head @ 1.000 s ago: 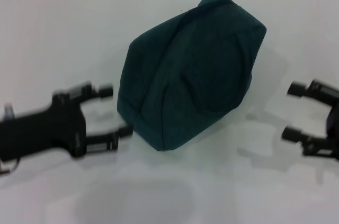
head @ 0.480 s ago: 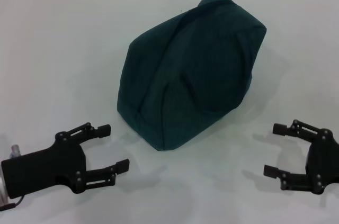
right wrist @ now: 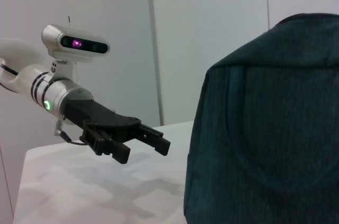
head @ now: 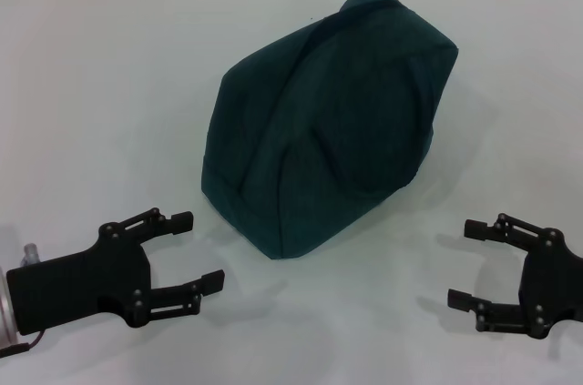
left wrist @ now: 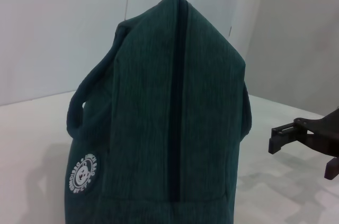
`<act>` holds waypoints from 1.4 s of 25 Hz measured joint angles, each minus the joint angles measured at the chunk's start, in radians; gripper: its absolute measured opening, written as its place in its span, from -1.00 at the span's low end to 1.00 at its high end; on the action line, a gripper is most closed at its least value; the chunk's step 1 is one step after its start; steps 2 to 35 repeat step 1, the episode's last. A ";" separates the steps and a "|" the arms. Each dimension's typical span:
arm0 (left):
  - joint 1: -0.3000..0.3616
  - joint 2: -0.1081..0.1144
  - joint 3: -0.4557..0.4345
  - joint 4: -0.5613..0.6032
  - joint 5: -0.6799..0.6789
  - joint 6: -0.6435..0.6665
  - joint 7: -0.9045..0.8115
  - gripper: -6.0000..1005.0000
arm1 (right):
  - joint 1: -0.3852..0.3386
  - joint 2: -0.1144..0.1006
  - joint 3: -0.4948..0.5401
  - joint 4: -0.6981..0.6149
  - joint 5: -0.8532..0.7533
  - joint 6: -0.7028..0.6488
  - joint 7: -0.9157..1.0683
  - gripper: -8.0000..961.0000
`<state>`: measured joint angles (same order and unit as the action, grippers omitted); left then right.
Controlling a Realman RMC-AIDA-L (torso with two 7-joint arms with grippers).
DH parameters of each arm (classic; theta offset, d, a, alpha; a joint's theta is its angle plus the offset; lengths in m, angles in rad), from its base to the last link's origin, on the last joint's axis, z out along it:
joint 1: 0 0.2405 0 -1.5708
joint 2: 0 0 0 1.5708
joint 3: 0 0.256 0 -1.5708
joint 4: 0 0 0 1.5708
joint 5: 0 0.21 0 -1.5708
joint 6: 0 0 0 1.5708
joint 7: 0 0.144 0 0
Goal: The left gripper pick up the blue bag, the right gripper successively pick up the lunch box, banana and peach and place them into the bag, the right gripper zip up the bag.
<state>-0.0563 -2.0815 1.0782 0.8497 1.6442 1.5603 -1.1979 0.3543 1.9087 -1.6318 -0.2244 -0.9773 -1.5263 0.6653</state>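
Zipped dark teal fabric bag (head: 330, 121) centre frame on white worktop (head: 100, 85); left hand (head: 188, 250) lower left and right hand (head: 466, 262) lower right both open, empty.

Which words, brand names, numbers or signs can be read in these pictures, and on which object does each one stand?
No text can be read.
Round white logo on the blue bag: a ring of letters around a small figure, too small and blurred to quote.
Left gripper, right gripper: no lettering visible.
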 joint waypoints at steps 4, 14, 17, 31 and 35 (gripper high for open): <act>0.000 0.000 0.000 0.000 0.000 0.000 0.000 0.78 | 0.000 0.000 0.000 0.000 0.000 0.000 0.000 0.81; 0.000 0.000 0.000 0.000 0.000 0.000 0.000 0.78 | 0.000 0.000 0.000 0.000 0.000 0.000 0.000 0.81; 0.000 0.000 0.000 0.000 0.000 0.000 0.000 0.78 | 0.000 0.000 0.000 0.000 0.000 0.000 0.000 0.81; 0.000 0.000 0.000 0.000 0.000 0.000 0.000 0.78 | 0.000 0.000 0.000 0.000 0.000 0.000 0.000 0.81; 0.000 0.000 0.000 0.000 0.000 0.000 0.000 0.78 | 0.000 0.000 0.000 0.000 0.000 0.000 0.000 0.81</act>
